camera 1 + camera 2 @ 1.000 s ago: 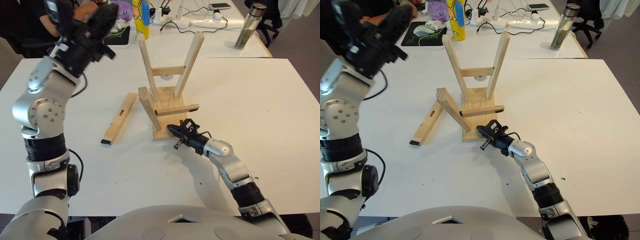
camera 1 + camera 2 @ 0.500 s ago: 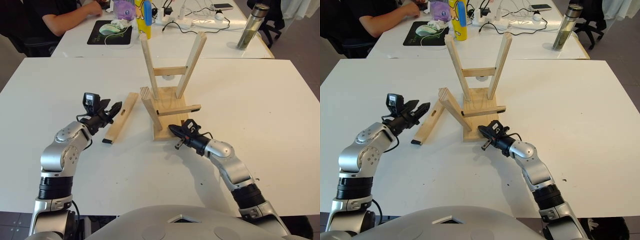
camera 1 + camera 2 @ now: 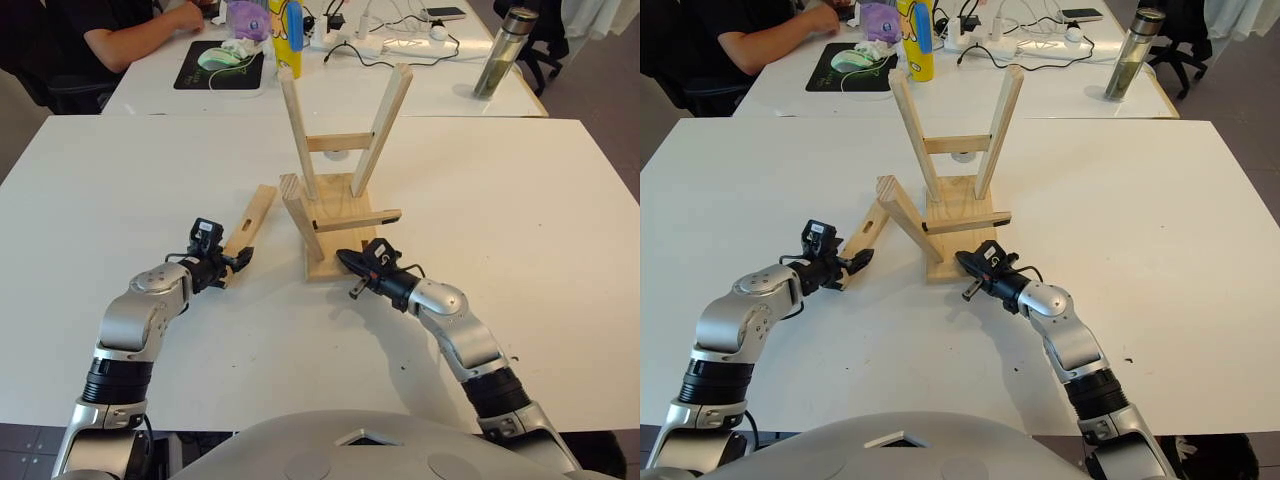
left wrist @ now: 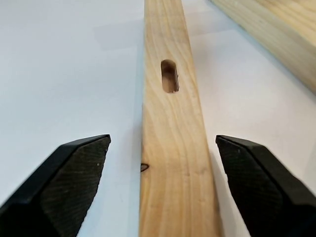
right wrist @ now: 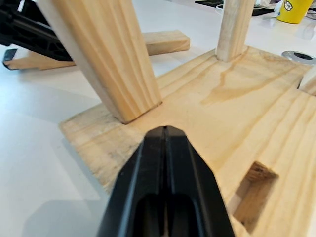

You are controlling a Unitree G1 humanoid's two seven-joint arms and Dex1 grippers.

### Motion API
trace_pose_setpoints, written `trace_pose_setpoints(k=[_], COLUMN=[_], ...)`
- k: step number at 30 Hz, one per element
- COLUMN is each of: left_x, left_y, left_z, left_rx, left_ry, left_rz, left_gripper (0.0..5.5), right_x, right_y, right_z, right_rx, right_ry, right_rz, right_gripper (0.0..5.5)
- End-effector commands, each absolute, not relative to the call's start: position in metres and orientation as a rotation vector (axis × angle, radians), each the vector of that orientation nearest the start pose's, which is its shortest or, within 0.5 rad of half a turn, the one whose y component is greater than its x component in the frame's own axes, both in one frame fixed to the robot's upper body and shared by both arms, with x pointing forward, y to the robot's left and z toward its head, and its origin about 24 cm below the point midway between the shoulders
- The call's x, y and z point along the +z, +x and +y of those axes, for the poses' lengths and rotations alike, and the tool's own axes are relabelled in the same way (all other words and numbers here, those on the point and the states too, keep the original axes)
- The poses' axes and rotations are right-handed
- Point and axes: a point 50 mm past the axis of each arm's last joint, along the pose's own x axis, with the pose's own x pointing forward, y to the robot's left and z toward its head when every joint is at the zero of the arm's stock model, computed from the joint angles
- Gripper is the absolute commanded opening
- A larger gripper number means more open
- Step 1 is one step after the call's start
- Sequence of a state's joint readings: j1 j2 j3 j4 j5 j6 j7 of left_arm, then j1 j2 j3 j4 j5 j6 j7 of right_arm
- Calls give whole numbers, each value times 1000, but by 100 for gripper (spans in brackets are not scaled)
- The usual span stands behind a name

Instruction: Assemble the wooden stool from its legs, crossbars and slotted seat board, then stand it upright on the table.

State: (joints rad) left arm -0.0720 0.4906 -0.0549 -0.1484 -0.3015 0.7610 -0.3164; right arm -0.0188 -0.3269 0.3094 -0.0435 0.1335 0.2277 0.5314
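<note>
While three legs [image 3: 378, 130] look seated in the upturned seat board [image 3: 338, 200] and two crossbars in those legs, the fourth leg [image 4: 170, 138] lies loose on the surface, pale pine with a slot through it. Its near end sits between the wide-open fingers of the left gripper [image 3: 232, 263]. The right gripper [image 5: 164, 136], closed on nothing, rests at the board's edge. Fitting that leg and righting the stool are left, I'd say.

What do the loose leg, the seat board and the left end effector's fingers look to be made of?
Loose leg: pale unfinished wood, likely pine; grain streaks, matte.
Seat board: same bare wood, grain swirls visible.
Left end effector fingers: black, probably plastic or rubber; finely textured faces.
</note>
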Motion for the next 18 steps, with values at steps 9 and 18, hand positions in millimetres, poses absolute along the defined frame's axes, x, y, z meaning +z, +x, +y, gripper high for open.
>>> trace_pose_setpoints(k=[9, 18], left_x=[37, 79], left_y=[254, 285], left_z=[222, 249], left_rx=[-325, -201], left_ry=[192, 263], left_rz=[587, 364], left_gripper=[268, 206], right_x=[52, 31], right_y=[233, 225], right_z=[-133, -190], right_rx=[722, 603], right_ry=[-133, -302], right_rz=[78, 299], right_gripper=[0, 0])
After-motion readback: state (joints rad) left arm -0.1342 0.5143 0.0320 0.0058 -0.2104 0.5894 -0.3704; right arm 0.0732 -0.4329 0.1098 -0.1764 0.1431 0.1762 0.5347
